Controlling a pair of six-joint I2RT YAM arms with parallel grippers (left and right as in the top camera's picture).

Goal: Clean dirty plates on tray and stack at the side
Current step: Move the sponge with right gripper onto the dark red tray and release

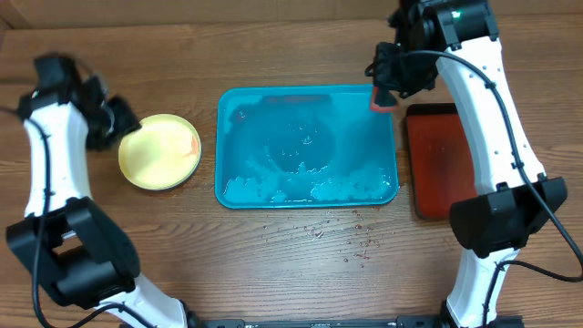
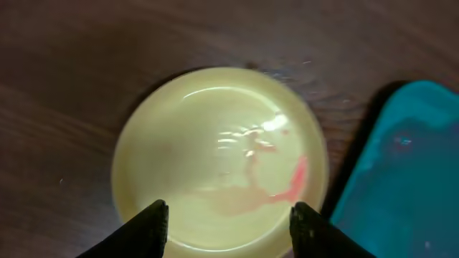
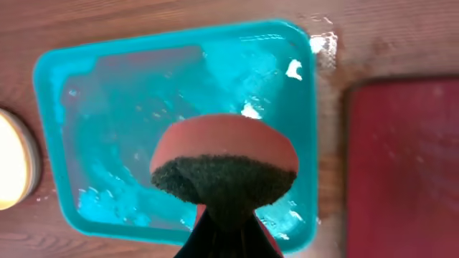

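Carefully now: beware leaving the red smear (image 2: 297, 179) on the pale yellow plate (image 2: 208, 143), set on the table (image 1: 301, 264) just left of the tray (image 1: 224, 137), unwiped with the sponge (image 3: 224, 154) well apart. Note the left gripper (image 2: 229, 228) spread wide above that plate, touching nothing; farther off, the right gripper (image 3: 224, 233) pinching the sponge over the tray's far right corner.

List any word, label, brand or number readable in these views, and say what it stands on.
None: no readable text in any view. The yellow plate, turquoise tray, dark red tray and sponge show no lettering.
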